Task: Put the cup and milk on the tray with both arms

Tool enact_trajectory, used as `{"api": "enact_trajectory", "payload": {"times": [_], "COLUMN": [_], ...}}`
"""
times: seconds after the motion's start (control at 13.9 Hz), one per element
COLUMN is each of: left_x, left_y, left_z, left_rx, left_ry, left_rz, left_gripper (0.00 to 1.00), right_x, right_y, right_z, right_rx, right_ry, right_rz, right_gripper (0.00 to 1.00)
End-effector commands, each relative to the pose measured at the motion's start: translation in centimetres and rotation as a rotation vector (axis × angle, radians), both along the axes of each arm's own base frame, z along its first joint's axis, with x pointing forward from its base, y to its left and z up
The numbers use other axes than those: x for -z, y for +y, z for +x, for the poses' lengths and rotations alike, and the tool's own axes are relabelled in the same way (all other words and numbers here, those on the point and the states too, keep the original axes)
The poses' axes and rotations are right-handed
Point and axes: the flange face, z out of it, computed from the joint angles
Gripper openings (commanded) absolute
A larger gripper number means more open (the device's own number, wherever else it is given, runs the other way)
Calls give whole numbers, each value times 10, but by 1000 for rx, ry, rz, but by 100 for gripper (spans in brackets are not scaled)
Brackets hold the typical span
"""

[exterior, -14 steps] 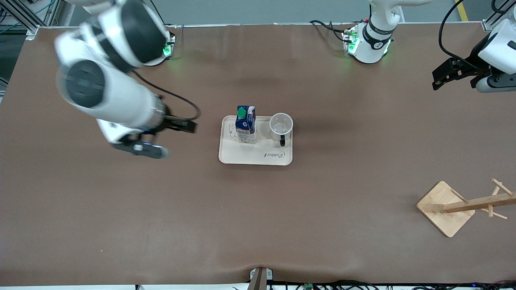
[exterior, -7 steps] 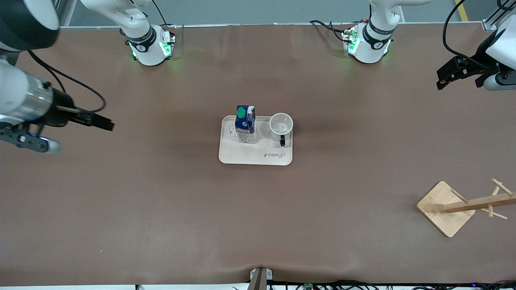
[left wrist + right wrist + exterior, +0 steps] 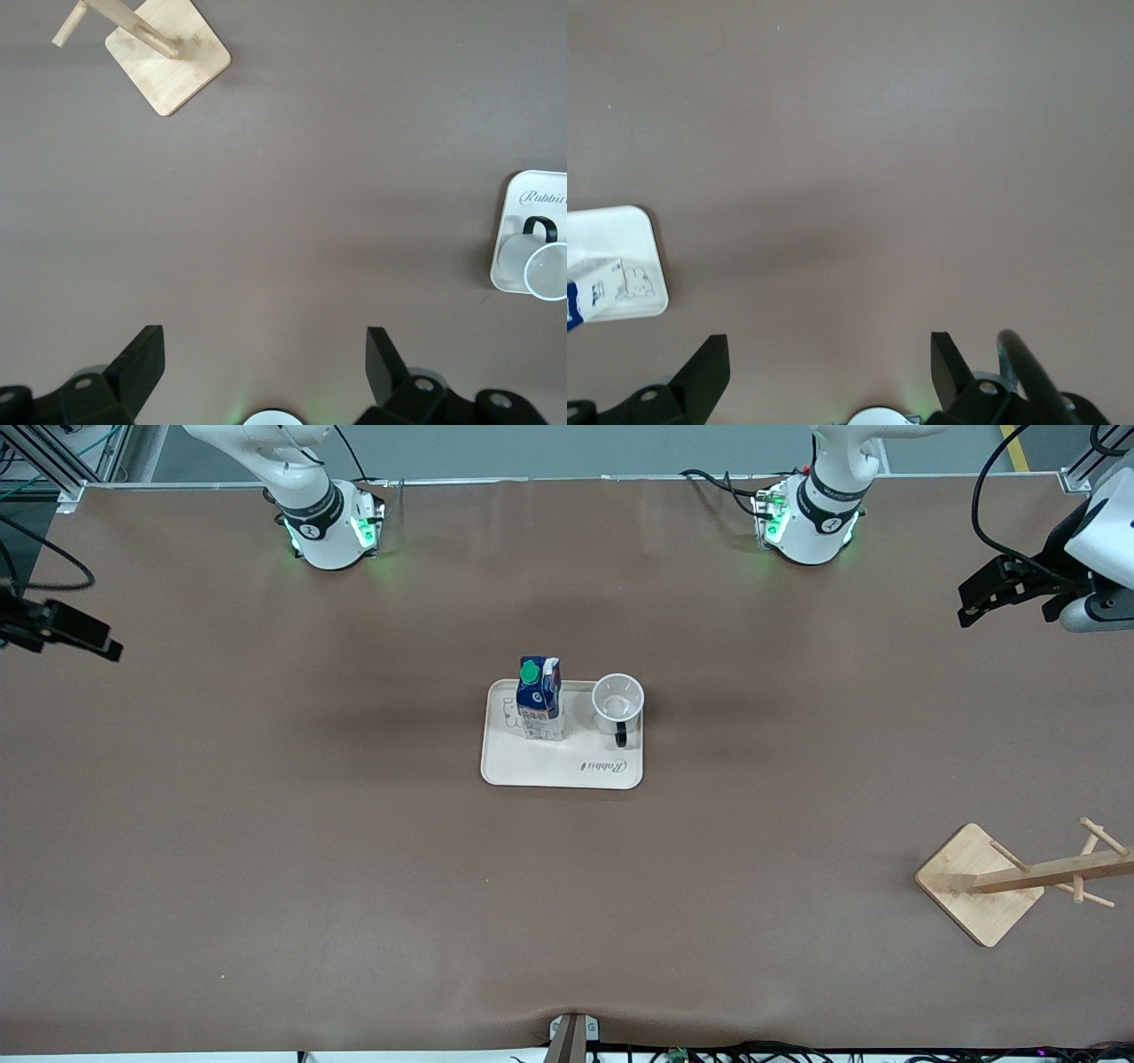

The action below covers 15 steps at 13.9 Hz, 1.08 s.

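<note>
The cream tray (image 3: 540,769) lies at mid-table. The dark-blue milk (image 3: 539,695) with its green cap stands upright on it, toward the right arm's end. The white cup (image 3: 617,701) stands upright on it beside the milk, its black handle pointing toward the front camera. My left gripper (image 3: 967,605) is open and empty over bare table at the left arm's end. My right gripper (image 3: 102,642) is open and empty at the right arm's end. The left wrist view shows its open gripper (image 3: 264,359), the cup (image 3: 545,266) and a tray corner (image 3: 523,199). The right wrist view shows its open gripper (image 3: 830,363) and a tray corner (image 3: 620,230).
A wooden rack with a square base (image 3: 974,881) stands upright near the front camera at the left arm's end; it also shows in the left wrist view (image 3: 168,53). The arm bases (image 3: 328,522) (image 3: 811,518) glow green along the table's edge.
My right arm has swung away from beside the tray to its end of the table, and is now mostly out of the front view. The left gripper has barely moved. Cup and milk stay put.
</note>
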Motion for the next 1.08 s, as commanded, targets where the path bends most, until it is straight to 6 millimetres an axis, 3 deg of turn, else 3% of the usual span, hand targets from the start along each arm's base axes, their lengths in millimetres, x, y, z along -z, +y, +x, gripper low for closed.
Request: {"api": "enact_trajectory", "payload": {"times": [0.0, 0.29, 0.5, 0.65, 0.79, 1.01], "left_x": [-5, -13, -7, -9, -8, -9], "left_y": [-3, -3, -2, 0, -2, -1], "left_z": [4, 9, 14, 13, 14, 14], "left_rx": [5, 7, 0, 0, 5, 2], "left_ry": [-1, -19, -10, -13, -11, -14], "left_rz": [-12, -16, -13, -16, -14, -16], "left_gripper": [100, 100, 100, 100, 100, 100], "right_x": [9, 4, -3, -5, -4, -3], "right_y": [10, 25, 35, 30, 6, 5], "right_z": [-27, -25, -24, -20, -21, -22], "right_rx": [-27, -58, -80, -70, -28, -26], "right_ry": [17, 2, -19, -54, -48, -39], "right_rz": [-12, -42, -121, -102, -16, -15], "right_gripper": [100, 100, 100, 100, 100, 100]}}
